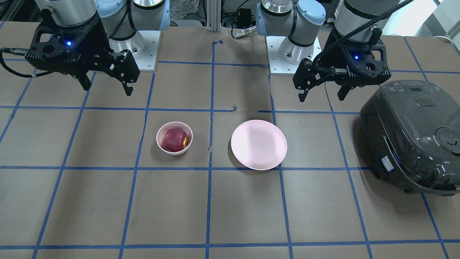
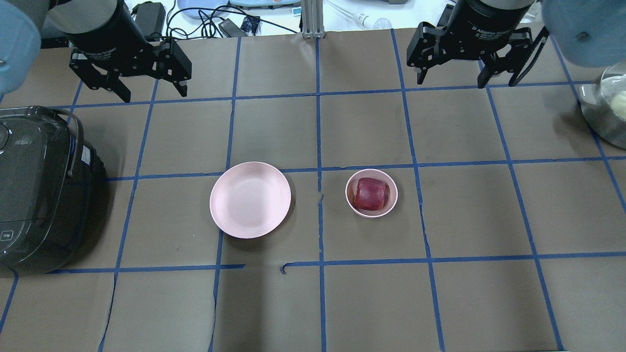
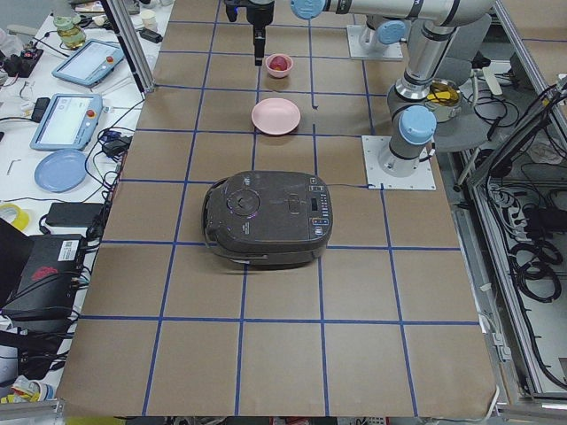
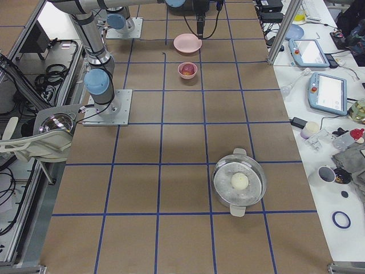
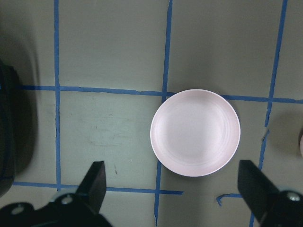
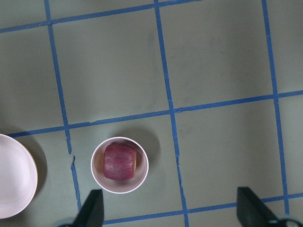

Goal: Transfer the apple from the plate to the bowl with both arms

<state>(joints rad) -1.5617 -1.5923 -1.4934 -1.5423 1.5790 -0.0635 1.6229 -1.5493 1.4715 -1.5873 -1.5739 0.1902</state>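
Observation:
The dark red apple (image 2: 370, 193) lies inside the small deep pink bowl (image 2: 390, 202), right of the table's middle; it also shows in the right wrist view (image 6: 120, 162) and the front view (image 1: 175, 139). The wide pink plate (image 2: 250, 199) sits empty left of the bowl, apart from it, and shows whole in the left wrist view (image 5: 195, 132). My left gripper (image 2: 149, 91) hangs open and empty high above the far left of the table. My right gripper (image 2: 455, 80) hangs open and empty high above the far right.
A dark grey rice cooker (image 2: 39, 190) stands on the table's left side. A steel pot with a pale ball in it (image 2: 609, 107) stands on the right side. Blue tape lines grid the brown table. Cables and devices lie beyond the far edge.

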